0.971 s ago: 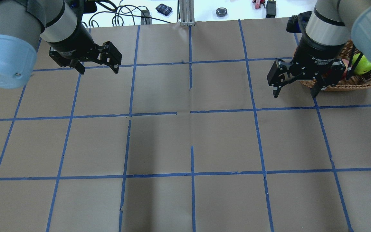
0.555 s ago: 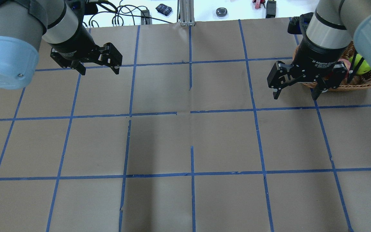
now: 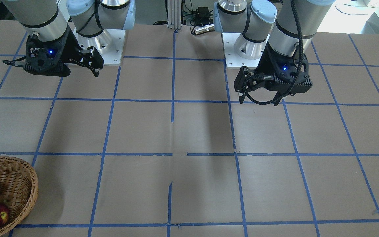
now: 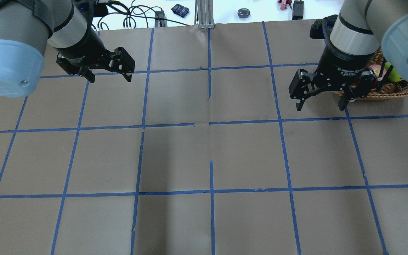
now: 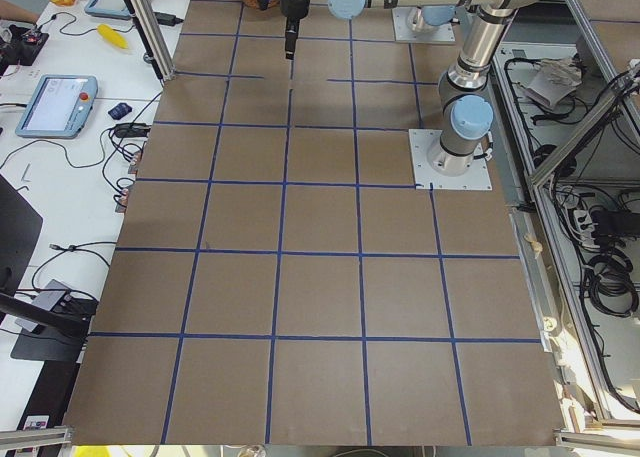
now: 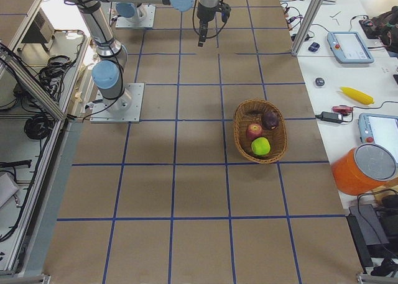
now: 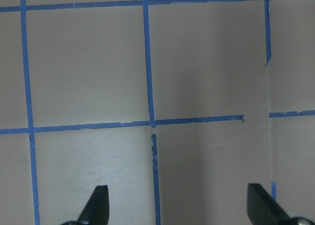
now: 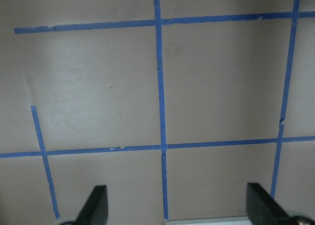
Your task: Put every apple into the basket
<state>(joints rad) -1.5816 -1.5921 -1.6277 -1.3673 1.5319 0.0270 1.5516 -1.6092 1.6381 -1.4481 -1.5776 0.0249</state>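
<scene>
Retreat is the change. Over the last second the right gripper (image 4: 320,106) has slid a little toward 9 o'clock in the overhead view, drawing off from the wicker basket (image 4: 395,90) at 2 o'clock. Its jaws stand wide apart with nothing between them. The right wrist camera sees only brown paper (image 8: 98,82) and blue tape lines (image 8: 158,87) between the two fingertips. The left gripper (image 4: 109,78), at 10 o'clock in the overhead view, has hardly moved and is likewise spread wide and empty.

All three fruits lie inside the basket, as the exterior right view shows. There the yellow-green apple (image 6: 261,146) sits toward the basket's 6 o'clock, with the red apple (image 6: 254,131) just beside it near the middle. The maroon apple (image 6: 270,119) is at about 1 o'clock. The overhead view hides most of them behind the right arm.

With three apples counted in the basket and both claws empty, the task looks finished. The right arm's sideways drift reads as a withdrawal after the last drop, not a reach for another pick.
</scene>
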